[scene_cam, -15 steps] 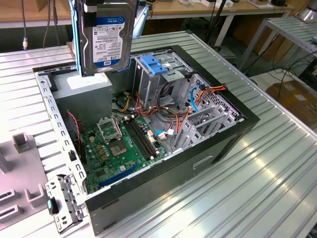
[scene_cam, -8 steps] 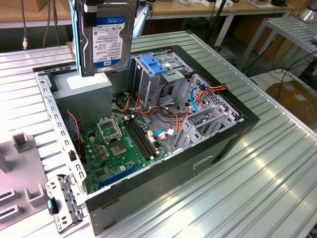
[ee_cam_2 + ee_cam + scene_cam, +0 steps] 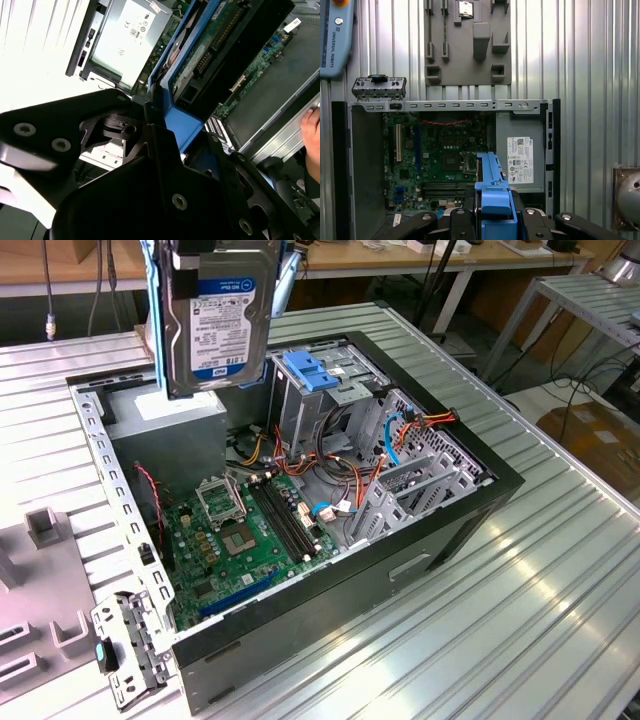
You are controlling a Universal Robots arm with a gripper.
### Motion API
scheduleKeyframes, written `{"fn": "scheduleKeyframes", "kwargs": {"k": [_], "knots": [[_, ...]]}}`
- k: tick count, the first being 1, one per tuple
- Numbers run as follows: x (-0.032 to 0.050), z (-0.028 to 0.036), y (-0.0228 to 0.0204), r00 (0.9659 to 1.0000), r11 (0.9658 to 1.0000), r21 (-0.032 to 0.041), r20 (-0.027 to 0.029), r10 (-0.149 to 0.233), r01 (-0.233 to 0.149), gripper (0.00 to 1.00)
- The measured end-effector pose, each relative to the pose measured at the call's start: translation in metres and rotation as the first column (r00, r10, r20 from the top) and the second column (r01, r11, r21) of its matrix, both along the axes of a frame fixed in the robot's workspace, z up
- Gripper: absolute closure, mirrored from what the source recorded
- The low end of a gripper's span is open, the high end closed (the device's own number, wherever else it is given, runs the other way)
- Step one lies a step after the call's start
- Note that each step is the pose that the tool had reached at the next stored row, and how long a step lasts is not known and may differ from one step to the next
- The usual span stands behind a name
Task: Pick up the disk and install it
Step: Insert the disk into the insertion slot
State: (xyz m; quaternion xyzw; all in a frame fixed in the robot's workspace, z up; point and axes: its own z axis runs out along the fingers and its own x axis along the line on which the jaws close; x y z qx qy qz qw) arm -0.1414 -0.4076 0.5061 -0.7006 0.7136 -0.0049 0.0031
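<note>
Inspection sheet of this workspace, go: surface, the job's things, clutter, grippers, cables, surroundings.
Surface: ribbed metal table carrying an open computer case.
Job's things: disk held vertical above the case, not yet in the drive cage.
Clutter: grey fixture plate, loose metal bracket, pendant.
Grippers: end effector shut on the disk's blue rails.
Cables: red, orange and yellow wire bundles inside the case.
Surroundings: wooden benches behind; a person's hand near the case.
</note>
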Motion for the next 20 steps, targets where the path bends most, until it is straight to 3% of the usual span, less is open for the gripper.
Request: {"fn": "scheduleKeyframes", "kwargs": {"k": [18,20], "knots": [[0.0,0.0001,-0.0081,1.0,1.0,-0.0001,-0.0001,0.0,0.0,0.63],[0.0,0.0,-0.0122,1.0,1.0,0.0,0.0,0.0,0.0,0.63]]}}
